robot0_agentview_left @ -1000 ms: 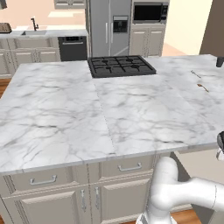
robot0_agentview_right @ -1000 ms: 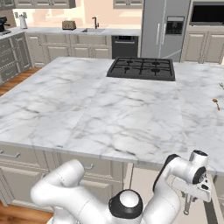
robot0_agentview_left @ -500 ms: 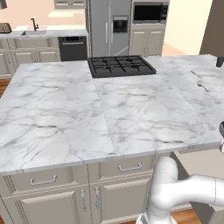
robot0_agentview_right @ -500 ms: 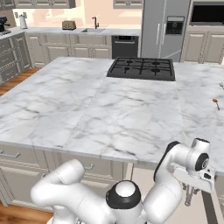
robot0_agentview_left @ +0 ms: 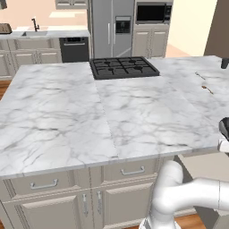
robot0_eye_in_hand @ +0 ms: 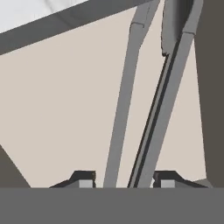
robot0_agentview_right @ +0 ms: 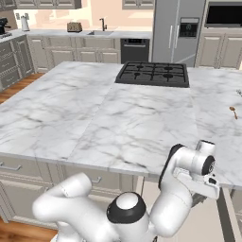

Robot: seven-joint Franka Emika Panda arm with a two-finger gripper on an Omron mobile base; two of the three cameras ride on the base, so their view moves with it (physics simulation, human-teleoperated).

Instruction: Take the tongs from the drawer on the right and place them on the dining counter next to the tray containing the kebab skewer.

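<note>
Item: slim dark-grey metal tongs (robot0_eye_in_hand: 144, 109), two narrow arms spread at the far end and joined at the near end, seen at the claw over the pale plain floor of the wide shallow beige-grey drawer (robot0_eye_in_hand: 61, 113), which stands pulled out under the thin overhanging edge of the large white grey-veined marble bench (robot0_agentview_left: 112, 112). In the hand view the tongs run lengthwise away from the camera, both arms passing between the two small dark tips of the claw (robot0_eye_in_hand: 124, 179). Claw state: jaws part-way apart with a tip on either side of the tongs; whether the tips press the metal or merely straddle it cannot be told, so a firm hold is not confirmed. Position of arm: reaching low and to the right, below bench level, with the wrist (robot0_agentview_right: 196, 165) showing above the bench edge in the right base view; this low reach is presumably what the open drawer demands. Alignment: the jaws sit across the tongs' narrow width, likely so that closing pinches both arms together. Other fixtures: black gas hob (robot0_agentview_left: 124, 67) set at the far side of the bench; thin brown-tipped cutlery pieces (robot0_agentview_left: 206, 88) on the bench's far right, well apart from the arm. Judged stage: the pick-up from the drawer; carrying and placing on the bench not yet done.
</note>
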